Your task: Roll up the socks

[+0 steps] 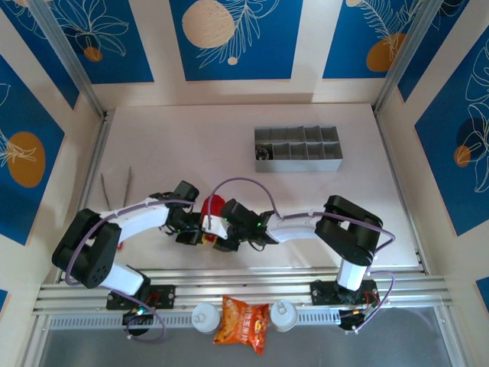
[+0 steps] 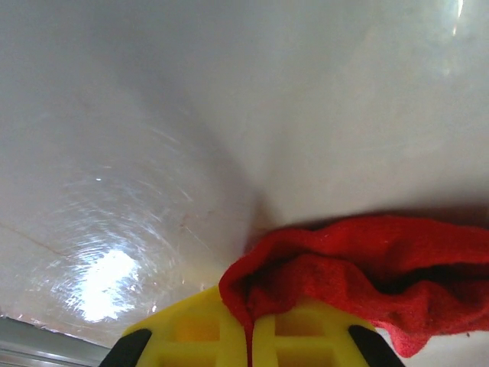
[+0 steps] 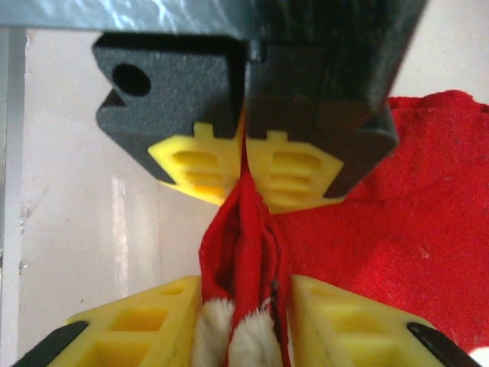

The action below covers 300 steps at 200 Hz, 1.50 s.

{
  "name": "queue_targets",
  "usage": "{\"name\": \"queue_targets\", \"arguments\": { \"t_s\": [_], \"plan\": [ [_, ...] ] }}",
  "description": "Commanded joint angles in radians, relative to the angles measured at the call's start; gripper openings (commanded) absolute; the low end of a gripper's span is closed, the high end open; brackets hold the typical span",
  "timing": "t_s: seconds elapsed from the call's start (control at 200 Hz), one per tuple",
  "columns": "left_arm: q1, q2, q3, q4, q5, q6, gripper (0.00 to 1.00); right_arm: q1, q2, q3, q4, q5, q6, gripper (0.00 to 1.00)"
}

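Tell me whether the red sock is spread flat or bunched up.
Bunched at one end: the red sock is gathered into a raised fold pinched by the left gripper; the rest lies spread.

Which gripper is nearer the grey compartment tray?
Right. Both are at the red sock near centre; the right gripper is on the side toward the tray, the left gripper just beyond, farther left.

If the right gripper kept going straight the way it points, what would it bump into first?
The red sock bunched between its jaws, then probably the left gripper, which pinches that same sock just ahead.
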Motion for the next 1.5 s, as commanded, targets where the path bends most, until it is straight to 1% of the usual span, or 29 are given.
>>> {"name": "queue_targets", "arguments": {
  "t_s": [0.0, 0.1, 0.16, 0.19, 0.245, 0.33, 0.405, 0.46, 0.48, 0.545, 0.635, 0.7, 0.795, 0.925, 1.045, 1.135, 1.225, 1.351, 1.446, 1.496],
  "plan": [
    [0.012, 0.020, 0.013, -0.027, 0.001, 0.020, 0.00, -0.004, 0.017, 0.033, -0.034, 0.012, 0.020, 0.25],
    [0.015, 0.016, 0.013, -0.031, 0.002, 0.031, 0.00, -0.018, 0.021, 0.053, -0.064, -0.019, 0.048, 0.10],
    [0.018, 0.006, 0.008, -0.029, -0.002, 0.036, 0.00, -0.035, 0.026, 0.073, -0.096, -0.056, 0.069, 0.03],
    [0.018, -0.005, 0.006, -0.024, -0.008, 0.039, 0.07, -0.045, 0.032, 0.087, -0.113, -0.078, 0.081, 0.00],
    [0.020, -0.031, 0.003, -0.024, -0.024, 0.045, 0.22, -0.068, 0.045, 0.115, -0.154, -0.130, 0.106, 0.00],
    [0.025, -0.080, 0.004, -0.047, -0.056, 0.067, 0.39, -0.101, 0.076, 0.170, -0.229, -0.224, 0.137, 0.00],
    [0.030, -0.128, 0.006, -0.073, -0.084, 0.089, 0.50, -0.128, 0.101, 0.202, -0.268, -0.292, 0.167, 0.00],
    [0.036, -0.165, 0.003, -0.090, -0.104, 0.104, 0.56, -0.152, 0.127, 0.237, -0.305, -0.349, 0.202, 0.00],
    [0.036, -0.179, 0.000, -0.094, -0.111, 0.108, 0.60, -0.160, 0.137, 0.251, -0.320, -0.359, 0.215, 0.00],
    [0.043, -0.231, -0.013, -0.113, -0.137, 0.112, 0.63, -0.181, 0.173, 0.297, -0.369, -0.400, 0.246, 0.00],
    [0.050, -0.296, -0.041, -0.110, -0.166, 0.115, 0.64, -0.202, 0.227, 0.366, -0.443, -0.445, 0.286, 0.00],
    [0.052, -0.327, -0.067, -0.068, -0.170, 0.121, 0.64, -0.213, 0.271, 0.426, -0.510, -0.464, 0.308, 0.00],
    [0.053, -0.333, -0.096, -0.003, -0.147, 0.129, 0.59, -0.221, 0.321, 0.490, -0.571, -0.466, 0.327, 0.00],
    [0.053, -0.327, -0.124, 0.098, -0.142, 0.145, 0.47, -0.240, 0.360, 0.525, -0.601, -0.486, 0.366, 0.00],
    [0.052, -0.283, -0.126, 0.171, -0.145, 0.157, 0.41, -0.247, 0.386, 0.549, -0.637, -0.499, 0.378, 0.00],
    [0.053, -0.232, -0.120, 0.226, -0.142, 0.175, 0.40, -0.260, 0.398, 0.552, -0.642, -0.518, 0.401, 0.00],
    [0.052, -0.185, -0.101, 0.236, -0.135, 0.195, 0.39, -0.272, 0.404, 0.550, -0.636, -0.547, 0.425, 0.00],
    [0.052, -0.171, -0.067, 0.171, -0.158, 0.237, 0.38, -0.288, 0.431, 0.589, -0.672, -0.561, 0.449, 0.00],
    [0.052, -0.197, -0.070, 0.184, -0.193, 0.261, 0.48, -0.293, 0.450, 0.616, -0.698, -0.573, 0.452, 0.00],
    [0.051, -0.205, -0.082, 0.225, -0.200, 0.271, 0.50, -0.295, 0.460, 0.627, -0.702, -0.582, 0.458, 0.00]
  ]
}}
